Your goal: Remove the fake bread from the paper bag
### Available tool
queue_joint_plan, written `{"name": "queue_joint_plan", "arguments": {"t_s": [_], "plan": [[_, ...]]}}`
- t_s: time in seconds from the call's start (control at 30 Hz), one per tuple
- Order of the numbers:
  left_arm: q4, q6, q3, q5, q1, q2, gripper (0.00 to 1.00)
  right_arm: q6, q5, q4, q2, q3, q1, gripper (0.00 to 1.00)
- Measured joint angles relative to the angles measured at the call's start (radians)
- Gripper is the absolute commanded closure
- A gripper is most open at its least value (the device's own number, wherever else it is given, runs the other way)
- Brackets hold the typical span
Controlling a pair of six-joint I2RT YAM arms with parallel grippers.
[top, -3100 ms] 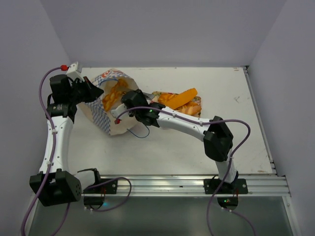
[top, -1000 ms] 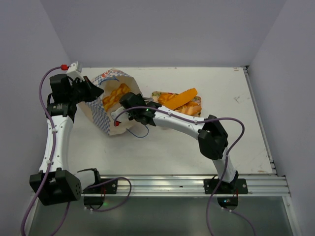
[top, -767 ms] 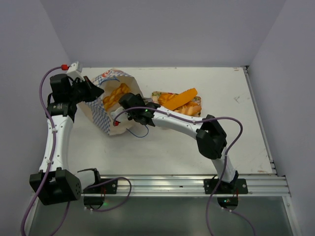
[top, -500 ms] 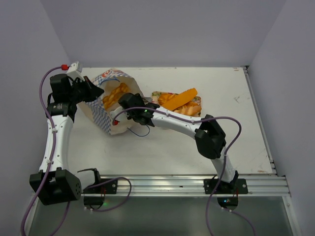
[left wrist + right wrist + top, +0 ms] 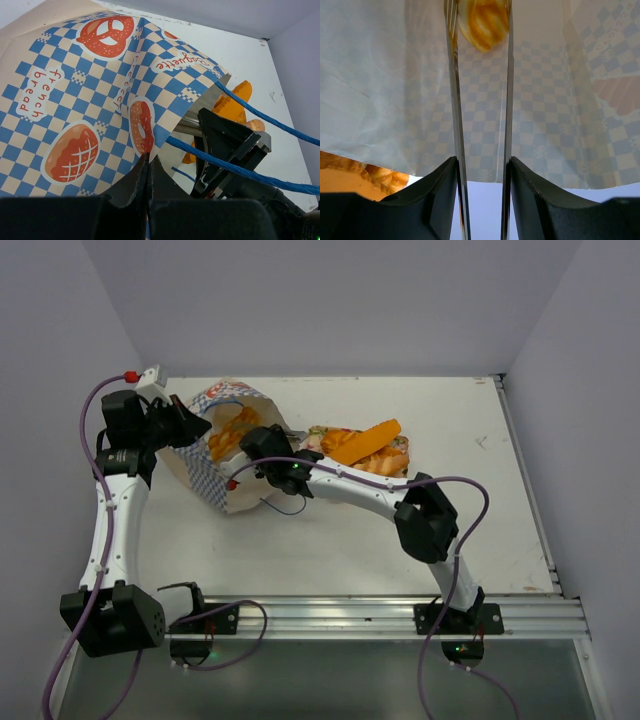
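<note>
Left arm (image 5: 112, 515) upright along left edge, wrist bent right. Left gripper (image 5: 147, 167) pinched tight on bag (image 5: 90, 100) rim. Right arm (image 5: 365, 492) stretched left. Right gripper (image 5: 481, 12) inside bag, fingers parallel, narrowly apart, bread (image 5: 484, 22) between tips; grip unclear.

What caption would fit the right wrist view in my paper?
Jaws of the right gripper are part open around a glossy fake bread inside the checkered paper bag.
</note>
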Motion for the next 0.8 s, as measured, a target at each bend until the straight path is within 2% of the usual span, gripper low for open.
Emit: {"name": "queue_joint_plan", "arguments": {"t_s": [0.8], "plan": [[0.002,0.0,0.0,0.015,0.0,0.004,1.0,0.031,-0.001,-0.047,0.037,-0.001,-0.013,0.52]]}}
